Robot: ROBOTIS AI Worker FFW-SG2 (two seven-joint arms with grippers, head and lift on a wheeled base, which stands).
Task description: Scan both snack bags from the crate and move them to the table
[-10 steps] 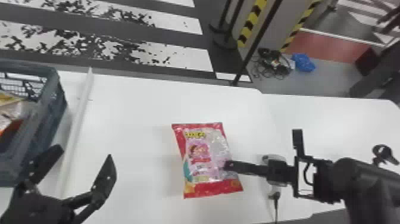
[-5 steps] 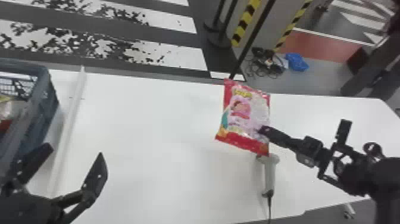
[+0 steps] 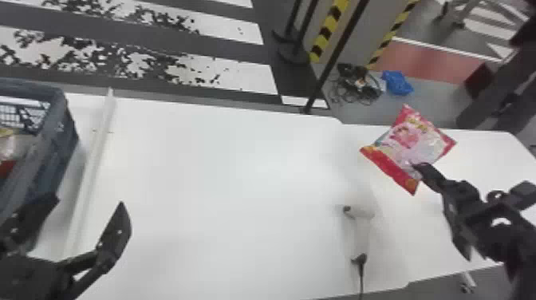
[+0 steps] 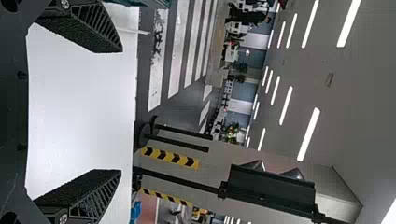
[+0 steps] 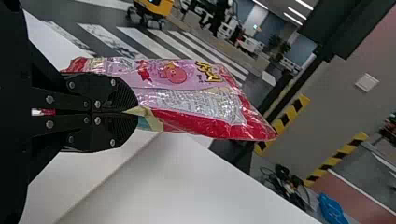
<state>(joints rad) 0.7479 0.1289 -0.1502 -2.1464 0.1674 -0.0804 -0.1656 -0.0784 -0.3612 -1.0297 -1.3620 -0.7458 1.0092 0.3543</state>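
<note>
White table (image 3: 223,179), striped floor (image 3: 239,77) beyond; right gripper (image 3: 418,169) grasping snack bag (image 3: 406,139) aloft; left gripper (image 3: 88,201) released wide.

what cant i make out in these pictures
- crate: head view, its left part and what lies there are cut off by the left edge
- pinched part of the bag: right wrist view, hidden by the right tool
- scanner: head view, its outline blurs into the white table
</note>
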